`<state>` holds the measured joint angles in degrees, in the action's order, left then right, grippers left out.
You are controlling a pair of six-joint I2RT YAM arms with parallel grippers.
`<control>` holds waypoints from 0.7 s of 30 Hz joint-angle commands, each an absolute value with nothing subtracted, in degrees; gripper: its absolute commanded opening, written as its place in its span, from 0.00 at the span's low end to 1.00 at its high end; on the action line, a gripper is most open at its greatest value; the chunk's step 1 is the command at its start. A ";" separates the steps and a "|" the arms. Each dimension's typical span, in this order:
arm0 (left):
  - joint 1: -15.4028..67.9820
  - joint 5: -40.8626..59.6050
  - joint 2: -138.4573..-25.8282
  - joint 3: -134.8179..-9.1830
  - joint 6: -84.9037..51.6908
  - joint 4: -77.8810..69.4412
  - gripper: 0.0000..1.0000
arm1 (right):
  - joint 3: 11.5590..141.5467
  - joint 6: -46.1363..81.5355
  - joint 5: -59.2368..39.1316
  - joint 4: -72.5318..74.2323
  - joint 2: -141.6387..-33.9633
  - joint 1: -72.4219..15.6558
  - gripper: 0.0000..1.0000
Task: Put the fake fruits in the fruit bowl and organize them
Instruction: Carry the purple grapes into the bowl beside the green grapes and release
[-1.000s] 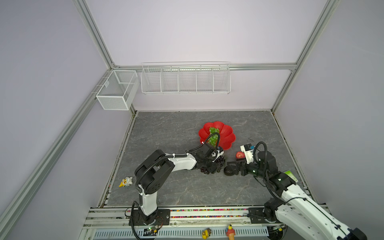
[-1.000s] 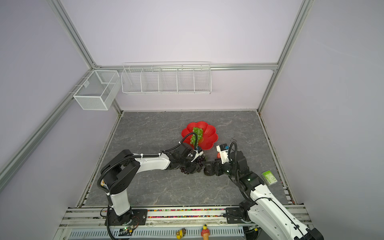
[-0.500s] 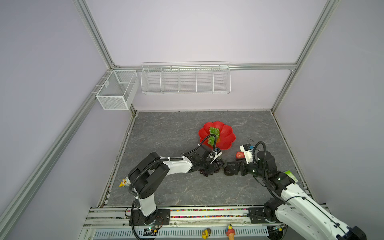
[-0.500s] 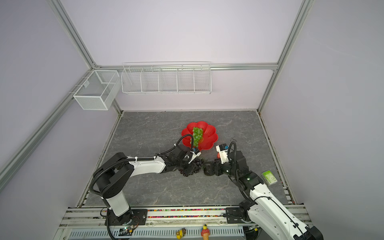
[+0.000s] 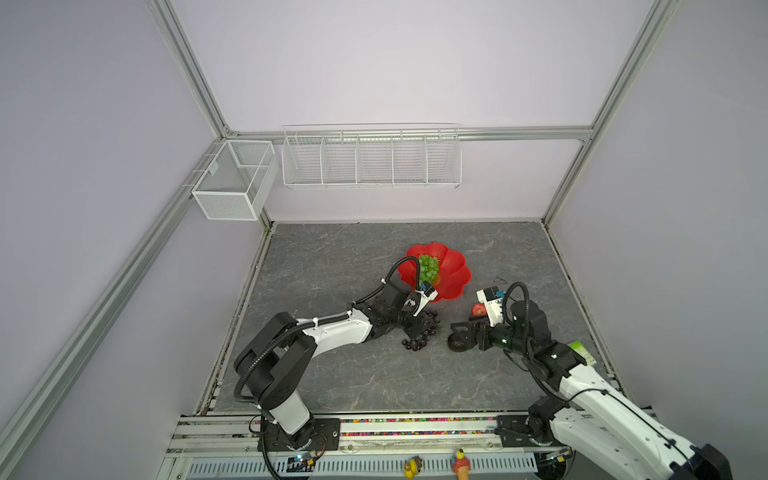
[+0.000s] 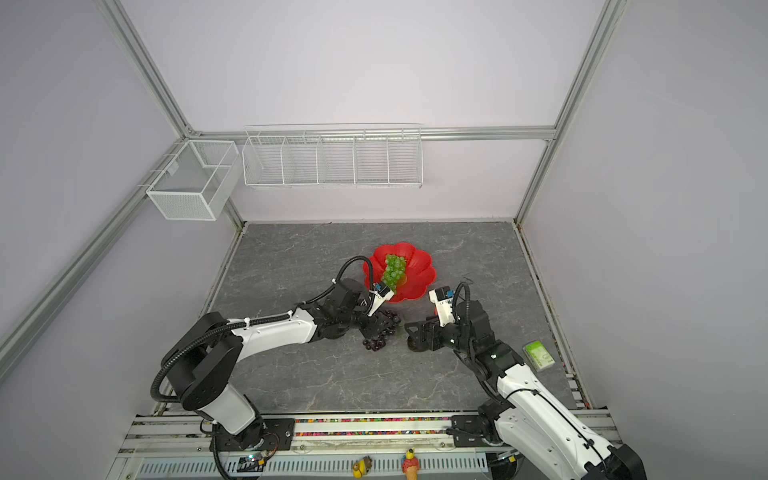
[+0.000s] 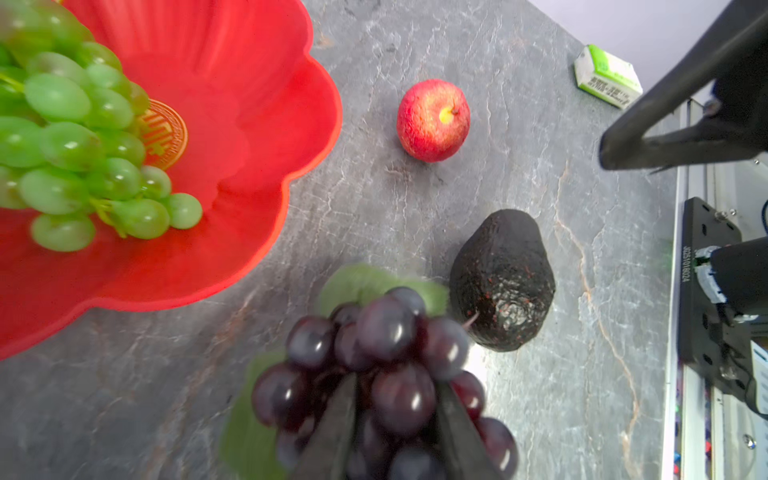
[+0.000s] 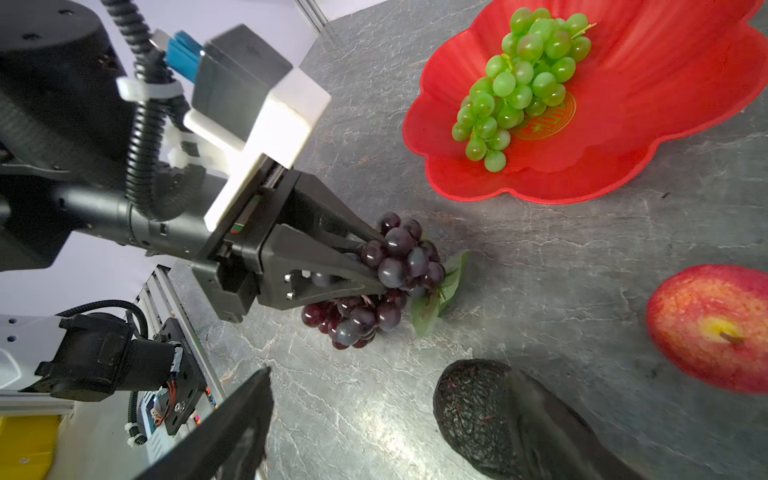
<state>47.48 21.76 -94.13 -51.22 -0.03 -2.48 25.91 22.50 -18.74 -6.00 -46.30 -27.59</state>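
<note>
The left claw [image 8: 376, 266] is clamped on the purple grapes [image 8: 353, 320], which hang above the tabletop [image 8: 540, 291]. The red bowl [image 8: 478, 183] lies near, just beyond its tips. The right claw [image 5: 457, 336] gapes apart, close by the avocado [image 7: 503, 282].

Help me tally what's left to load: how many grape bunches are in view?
2. The green grape bunch lies in the fruit bowl; the dark purple grape bunch is outside it, gripped in the jaws of the left gripper. None seems hidden.
</note>
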 commanded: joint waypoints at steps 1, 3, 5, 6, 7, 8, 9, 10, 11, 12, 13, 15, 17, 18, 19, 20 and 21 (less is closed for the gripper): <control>47.01 24.27 -91.13 -52.64 -1.12 -2.25 0.28 | 27.41 22.57 -18.78 -4.48 -46.54 -28.01 0.89; 46.68 24.50 -90.59 -54.72 -1.40 -0.81 0.28 | 28.43 21.91 -17.26 -5.80 -46.47 -27.99 0.89; 46.42 24.47 -90.60 -57.02 -1.50 0.35 0.27 | 29.49 22.41 -14.89 -7.32 -46.44 -27.48 0.89; 46.25 24.43 -90.82 -58.25 -1.52 1.04 0.27 | 29.85 22.67 -14.34 -7.68 -46.49 -26.85 0.89; 46.23 24.34 -91.08 -59.39 -1.56 1.74 0.27 | 30.04 22.91 -14.24 -7.73 -46.53 -26.38 0.89; 46.15 24.21 -91.53 -60.81 -1.75 2.21 0.26 | 30.34 23.03 -14.22 -7.86 -46.64 -25.93 0.89; 46.14 24.26 -92.03 -62.42 -1.83 2.76 0.26 | 30.66 22.99 -14.17 -8.17 -46.67 -25.60 0.89; 46.14 24.08 -92.65 -63.93 -1.71 3.30 0.26 | 30.97 22.90 -14.02 -8.47 -46.75 -25.30 0.89; 46.07 23.71 -93.35 -65.85 -1.71 4.05 0.26 | 31.26 22.77 -13.76 -8.90 -46.59 -25.13 0.89; 46.10 23.36 -94.37 -67.99 -1.46 4.96 0.26 | 31.54 22.63 -13.60 -9.34 -46.59 -24.89 0.89; 46.01 22.71 -95.44 -70.06 -1.12 5.82 0.26 | 31.68 22.51 -13.60 -9.57 -46.42 -24.82 0.89; 45.96 21.11 -98.43 -74.86 -0.48 7.30 0.26 | 31.78 22.37 -13.28 -10.06 -45.78 -24.58 0.89; 45.79 19.70 -101.71 -79.84 -0.39 8.03 0.26 | 31.66 22.28 -12.92 -10.53 -45.12 -24.30 0.89; 45.68 19.02 -103.76 -82.41 -0.46 8.25 0.26 | 31.64 22.21 -12.62 -10.88 -44.71 -24.20 0.89; 45.65 18.17 -105.71 -84.70 -0.66 8.46 0.26 | 31.55 22.13 -12.34 -11.13 -44.33 -24.12 0.89; 45.62 17.38 -108.19 -87.64 -0.81 9.02 0.26 | 31.46 22.11 -12.01 -11.48 -43.92 -23.83 0.89; 45.55 16.51 -110.85 -90.84 -1.14 10.11 0.27 | 31.44 22.06 -11.82 -11.75 -43.63 -23.53 0.89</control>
